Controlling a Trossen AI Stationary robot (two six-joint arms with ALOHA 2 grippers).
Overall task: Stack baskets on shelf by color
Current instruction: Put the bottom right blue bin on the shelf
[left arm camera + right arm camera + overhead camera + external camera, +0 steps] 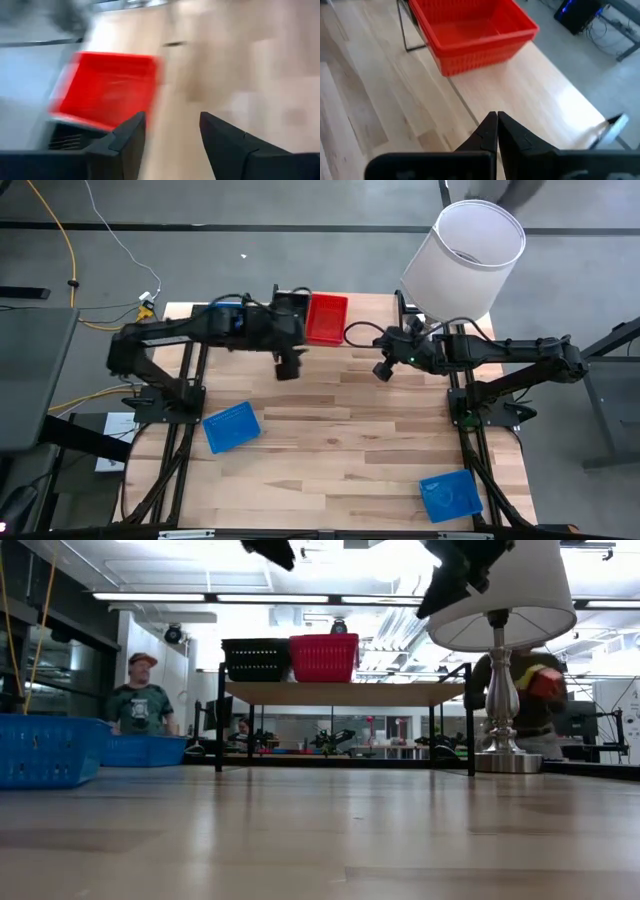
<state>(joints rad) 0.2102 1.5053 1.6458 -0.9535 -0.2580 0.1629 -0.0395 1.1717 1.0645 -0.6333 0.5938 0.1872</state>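
Observation:
On the shelf [345,693] at the table's far edge, a black basket [256,658] and a red basket [324,657] stand side by side on their bottoms. In the high view the red basket [326,318] shows, while my left arm covers most of the black one. My left gripper [172,135] hangs open above the table just in front of the shelf, near the black basket [70,137], with nothing between its fingers. My right gripper [496,125] is shut and empty, hovering right of the red basket [470,32]. Three blue baskets [232,427] [450,495] lie on the tabletop.
A white-shaded lamp [465,260] stands at the table's far right corner, next to the shelf. Beyond the table, one person [140,700] shows on the left and another [530,690] behind the lamp. Bare wood lies between the blue baskets.

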